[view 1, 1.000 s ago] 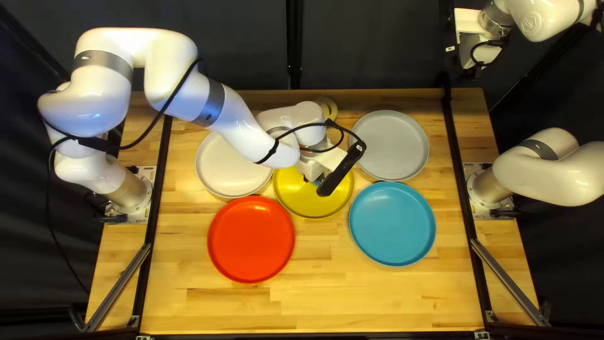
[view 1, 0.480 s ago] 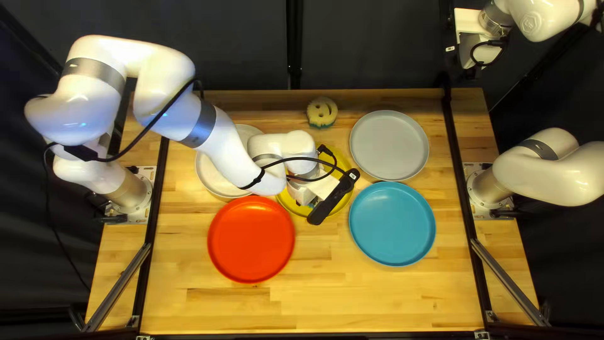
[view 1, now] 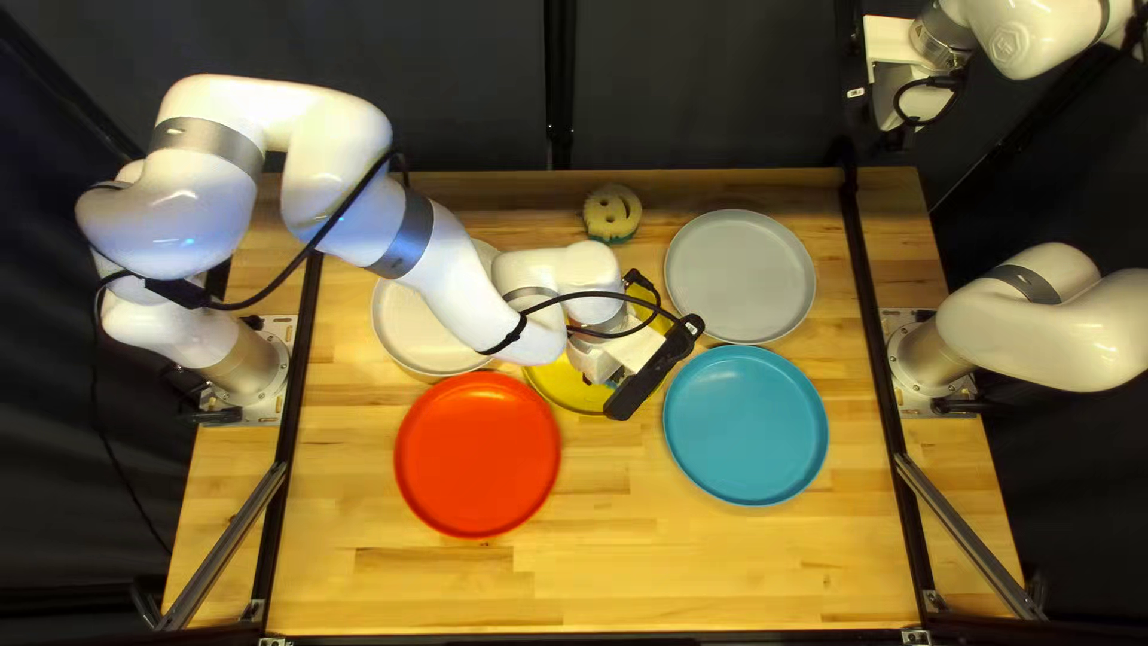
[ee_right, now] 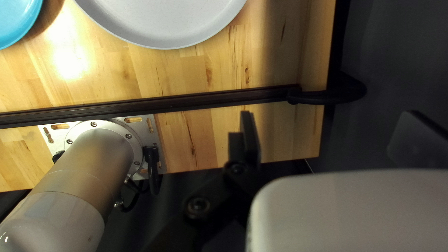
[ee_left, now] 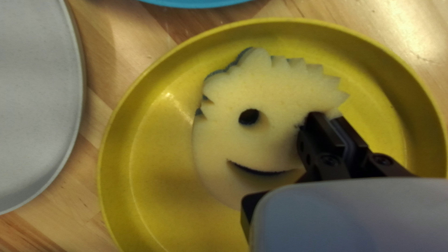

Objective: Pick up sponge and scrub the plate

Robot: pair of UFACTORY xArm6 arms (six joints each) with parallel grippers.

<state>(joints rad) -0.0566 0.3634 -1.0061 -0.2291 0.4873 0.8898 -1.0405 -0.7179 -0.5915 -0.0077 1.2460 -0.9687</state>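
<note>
Sponge (ee_left: 261, 93), top left view: all but hidden under the left arm (view 1: 455, 281), over the yellow plate (view 1: 560, 385).
Second sponge (view 1: 612, 213): on the wood near the table's far edge, apart from the arm.
Neighbouring plates: red (view 1: 477, 455), blue (view 1: 745, 425), grey (view 1: 740, 276) and white (view 1: 419, 329) ring the yellow one; the left forearm crosses above the white.
Open room: bare wood toward the table's near edge; lifting clear would need height over the rims.

Left gripper (ee_left: 328, 117), left wrist view: closed on the sponge near its margin, one finger in an eye hole, the other outside.
Sponge position: face up within the yellow plate's rim; firm contact below cannot be confirmed.
Handling: judged light, soft and not fragile; an off-centre pinch may let the far side flex or swivel. Gripping more of the body would be steadier.
Rim clearance: jagged edge lies near the wall on the blue plate's side; more bare yellow toward the grey plate. Short, flat strokes advised.

Right gripper (ee_right: 329, 119), right wrist view: fingers spread, nothing between them, beside the right arm's base (ee_right: 102, 144).
Progress: sponge in grasp; scrubbing judged the step in hand.
</note>
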